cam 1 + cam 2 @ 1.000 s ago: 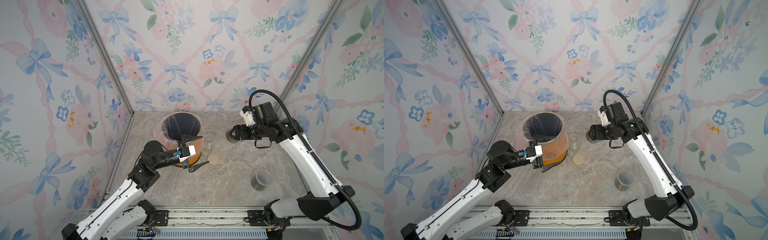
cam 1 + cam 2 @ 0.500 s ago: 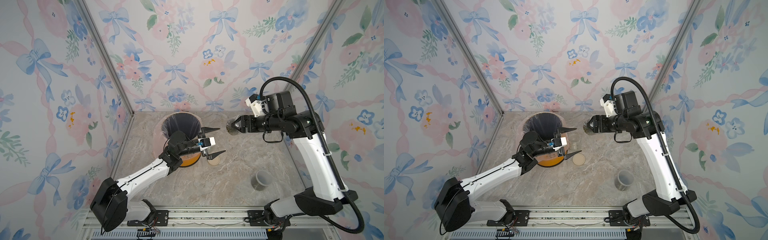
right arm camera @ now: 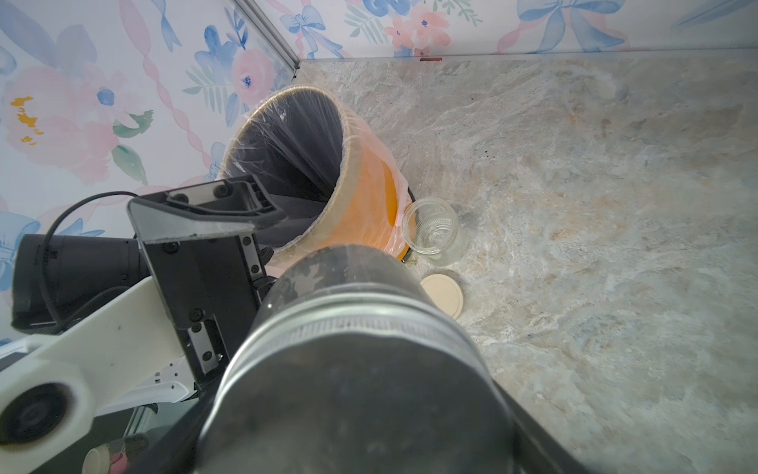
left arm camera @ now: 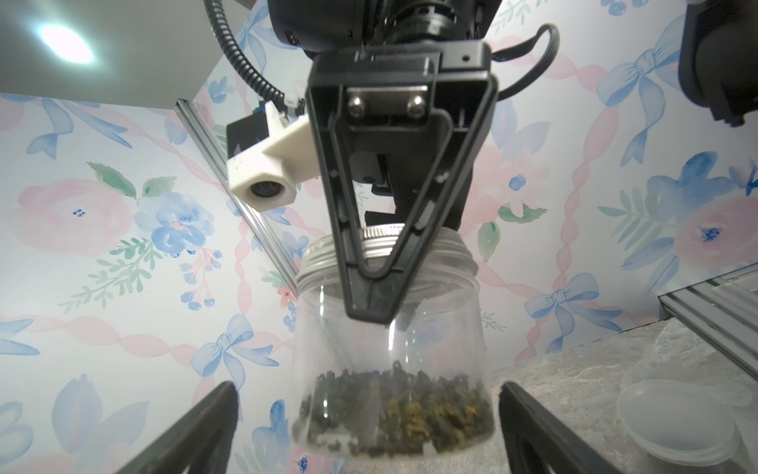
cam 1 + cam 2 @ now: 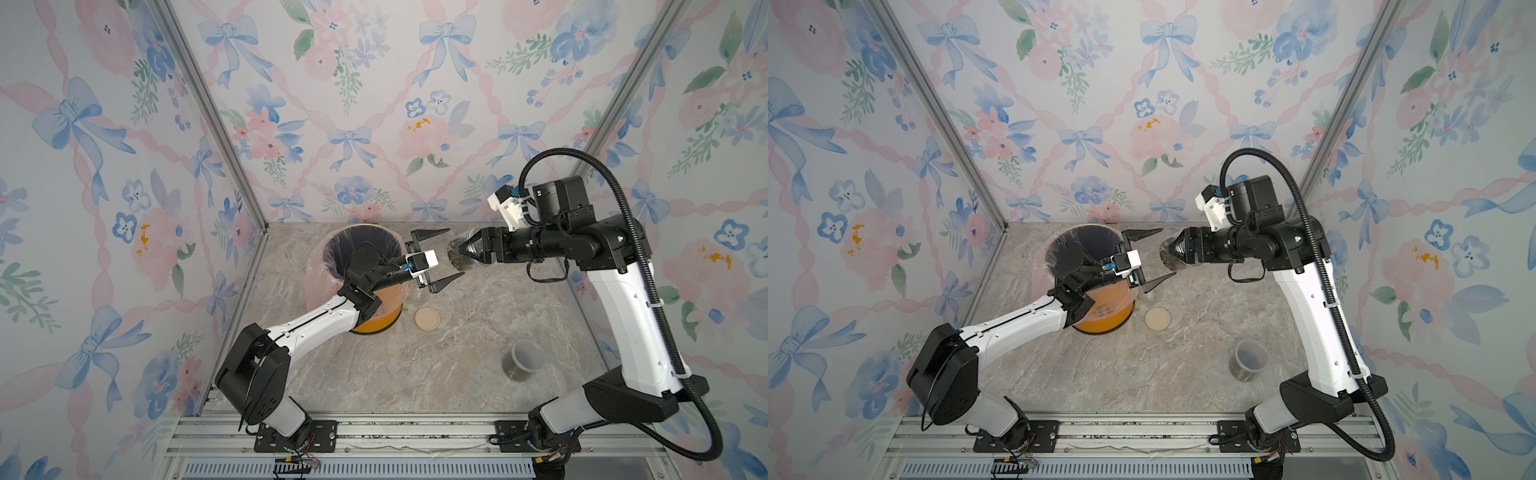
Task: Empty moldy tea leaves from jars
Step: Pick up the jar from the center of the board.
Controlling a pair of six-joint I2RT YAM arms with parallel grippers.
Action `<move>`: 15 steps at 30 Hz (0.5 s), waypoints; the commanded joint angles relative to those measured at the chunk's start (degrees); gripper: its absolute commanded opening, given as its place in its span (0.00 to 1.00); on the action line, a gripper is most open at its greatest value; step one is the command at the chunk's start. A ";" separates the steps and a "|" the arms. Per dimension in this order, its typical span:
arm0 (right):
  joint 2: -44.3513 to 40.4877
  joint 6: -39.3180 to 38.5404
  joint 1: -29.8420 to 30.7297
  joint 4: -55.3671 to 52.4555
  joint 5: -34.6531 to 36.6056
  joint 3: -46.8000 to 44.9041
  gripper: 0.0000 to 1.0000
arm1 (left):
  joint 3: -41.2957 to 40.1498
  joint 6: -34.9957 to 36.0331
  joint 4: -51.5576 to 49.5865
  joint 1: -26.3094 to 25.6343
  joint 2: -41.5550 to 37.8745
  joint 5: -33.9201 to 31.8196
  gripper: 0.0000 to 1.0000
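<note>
My right gripper [image 5: 467, 252] is shut on a clear jar [image 5: 456, 258] with a silver lid [image 4: 379, 240], held in the air on its side. Its base points at my left gripper. Dark tea leaves [image 4: 396, 410] lie against that base. My left gripper [image 5: 454, 252] is open, its fingers [image 4: 205, 422] on either side of the jar's base with a gap on both sides. In the right wrist view the silver-lidded jar [image 3: 357, 328] fills the foreground. Another jar [image 5: 420, 291], clear, open and empty, stands by the bin. A third jar [image 5: 521, 360] with a translucent grey lid stands at the front right.
The orange plastic-lined bin [image 5: 376, 318] stands at the back left, under my left arm. A beige lid [image 5: 427, 319] lies flat on the marble table [image 5: 415, 374] just in front of the empty jar. Flowered walls close in three sides.
My left gripper has swung from beside the bin up and back to straddle the held jar's base. My right arm has risen, keeping the jar in its grip.
</note>
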 commanded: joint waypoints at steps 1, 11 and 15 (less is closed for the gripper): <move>-2.09 1.10 -0.51 0.83 -2.73 -0.61 0.84 | 2.46 -1.78 3.31 0.07 1.85 2.09 0.98; -2.18 1.87 -0.42 2.45 -3.88 -1.68 0.84 | 6.55 -2.81 3.35 -0.20 5.48 4.76 0.95; -2.35 1.96 -0.47 2.95 -4.17 -2.10 0.84 | 7.80 -2.82 3.30 -0.20 6.51 5.39 0.90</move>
